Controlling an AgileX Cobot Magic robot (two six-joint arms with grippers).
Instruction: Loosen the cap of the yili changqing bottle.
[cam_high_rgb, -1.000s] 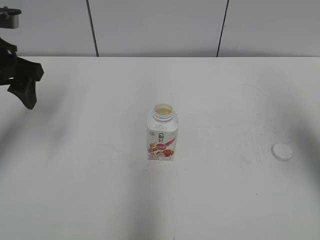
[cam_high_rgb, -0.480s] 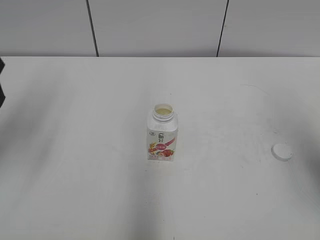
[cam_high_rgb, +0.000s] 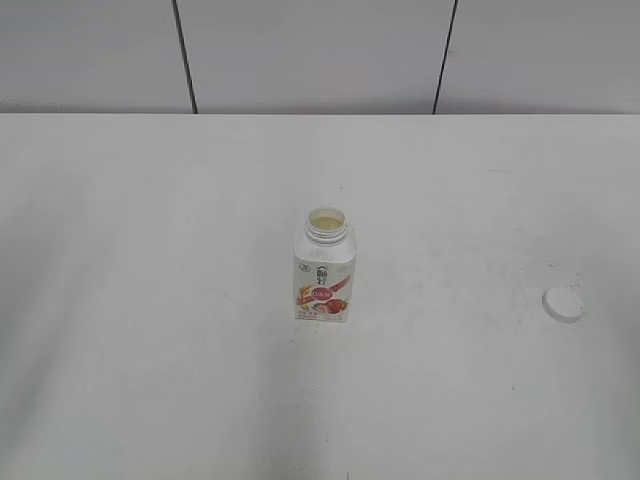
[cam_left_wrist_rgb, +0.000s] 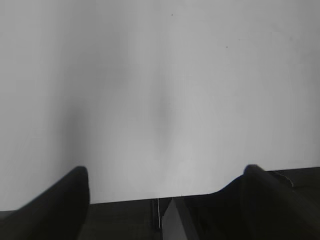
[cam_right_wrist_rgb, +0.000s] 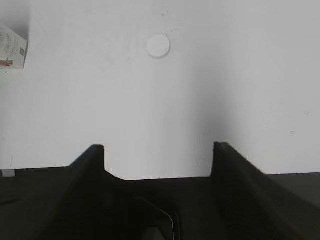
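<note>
We find the yili changqing bottle (cam_high_rgb: 324, 268) uncapped, the cap (cam_high_rgb: 563, 303) lying well right of it (flat on the table (cam_high_rgb: 150, 250)); the left gripper (cam_left_wrist_rgb: 165, 172) and the right gripper (cam_right_wrist_rgb: 159, 147) are spread, holding nothing.

The yili changqing bottle (cam_high_rgb: 324, 268) stands upright near the middle of the table (cam_high_rgb: 150, 300), its neck uncapped. The cap (cam_high_rgb: 563, 303) lies flat on the table well apart from it, at about three o'clock from the bottle in the exterior view. In the right wrist view the cap (cam_right_wrist_rgb: 158, 45) lies at three o'clock from the bottle (cam_right_wrist_rgb: 12, 47).
</note>
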